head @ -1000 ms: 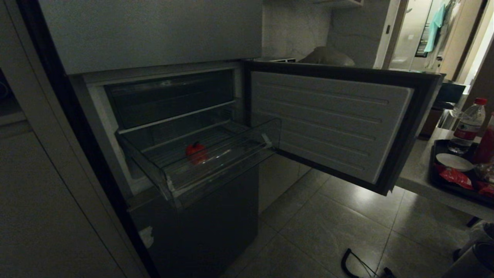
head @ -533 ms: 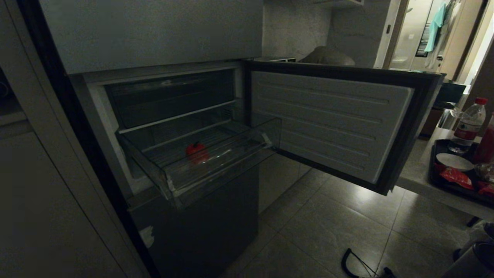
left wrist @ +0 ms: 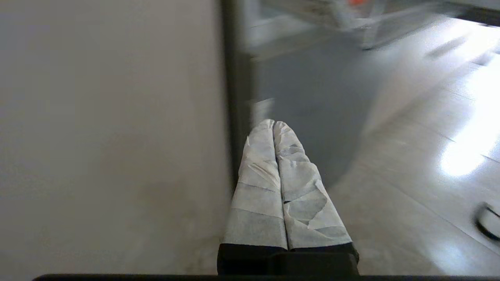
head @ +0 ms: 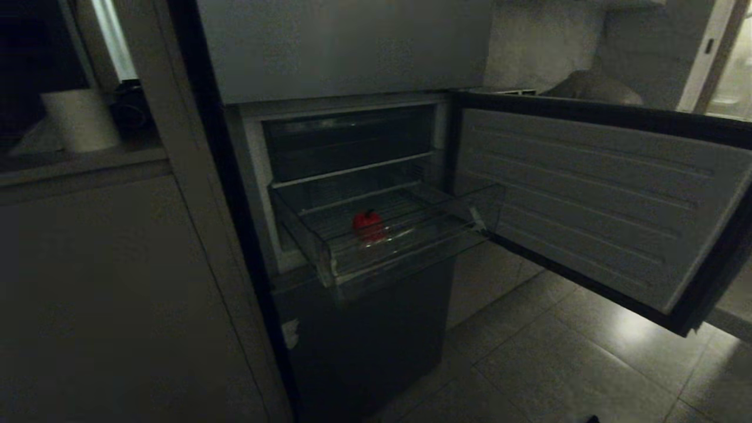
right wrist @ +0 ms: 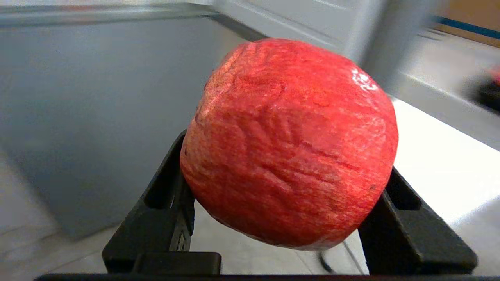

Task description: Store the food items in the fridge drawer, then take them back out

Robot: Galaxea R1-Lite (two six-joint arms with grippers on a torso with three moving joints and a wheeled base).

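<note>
Right pincer [right wrist: 287,218] clamped on a red wrinkled fruit [right wrist: 289,144], near the fridge [head: 352,329]. Left pincer [left wrist: 274,124] closed, empty, low beside the fridge. Fridge drawer [head: 411,258] pulled out, one red item [head: 368,225] inside; door [head: 593,200] open.

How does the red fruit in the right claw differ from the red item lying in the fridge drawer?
The red fruit is clamped between the right claw's black fingers; the small red item lies loose in the clear drawer. The fruit's skin looks wrinkled; the drawer item's surface is too dark to judge. Both are red and roundish.
</note>
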